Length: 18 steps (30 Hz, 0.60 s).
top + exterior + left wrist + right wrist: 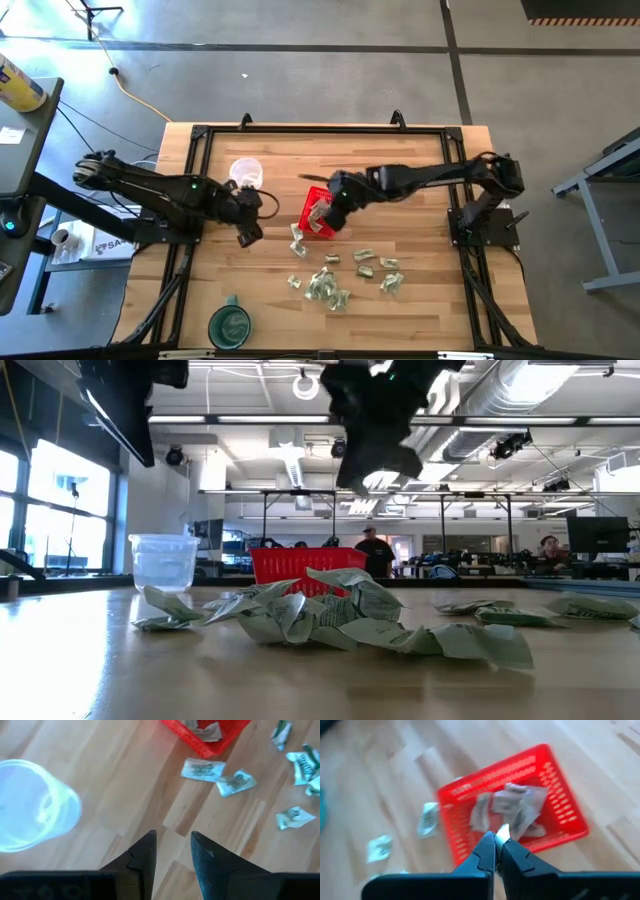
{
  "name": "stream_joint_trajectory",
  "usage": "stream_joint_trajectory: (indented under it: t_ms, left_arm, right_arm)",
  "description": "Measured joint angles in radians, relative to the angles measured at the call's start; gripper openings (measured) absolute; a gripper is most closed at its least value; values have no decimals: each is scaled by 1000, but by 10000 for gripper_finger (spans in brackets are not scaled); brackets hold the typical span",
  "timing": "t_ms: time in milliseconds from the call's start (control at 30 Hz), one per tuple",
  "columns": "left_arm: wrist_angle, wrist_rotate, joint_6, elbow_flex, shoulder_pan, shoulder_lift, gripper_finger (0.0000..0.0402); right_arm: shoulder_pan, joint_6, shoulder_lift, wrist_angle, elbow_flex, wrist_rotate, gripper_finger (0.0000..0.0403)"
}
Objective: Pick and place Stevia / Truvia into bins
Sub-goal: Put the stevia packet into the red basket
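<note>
The red mesh basket (310,205) stands mid-table and holds a few pale sachets (515,807). More green-and-white sachets (330,285) lie loose on the wood nearer the front edge, and two (202,770) lie close beside the basket. My right gripper (496,845) hangs above the basket, shut, with a white scrap of sachet (503,831) at its tips. My left gripper (173,840) is open above bare wood left of the basket, between it and the clear cup (30,805). Nothing is between its fingers. My right gripper pinches a sachet between its two fingertips. Only a small white corner (503,831) sticks out past them, and the fingers hide the rest. The fingers slant down from the table's right side. The sachet is lifted clear, above the basket's inside.
A clear plastic cup (245,172) stands at the back left of the basket. A round green cup (230,325) sits near the front edge. Bare wood lies between the cups on the left. People stand in the room (375,550) far behind the table.
</note>
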Motion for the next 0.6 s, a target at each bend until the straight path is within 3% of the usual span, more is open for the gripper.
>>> stream_joint_trajectory:
  t_ms: [167,267,367,600]
  left_arm:
    - [-65,-8,-15,0,0,-39,156]
    - [-100,-7,-43,0,0,-54,156]
    - [-136,-8,-75,0,0,-67,156]
    - [-110,32,-104,-59,0,-74,156]
  right_arm:
    - [-33,-23,103,46,51,-81,6]
    - [-33,-46,168,63,102,-103,29]
    - [-31,-78,208,-10,158,-96,76]
    - [-4,-157,205,-210,239,37,227]
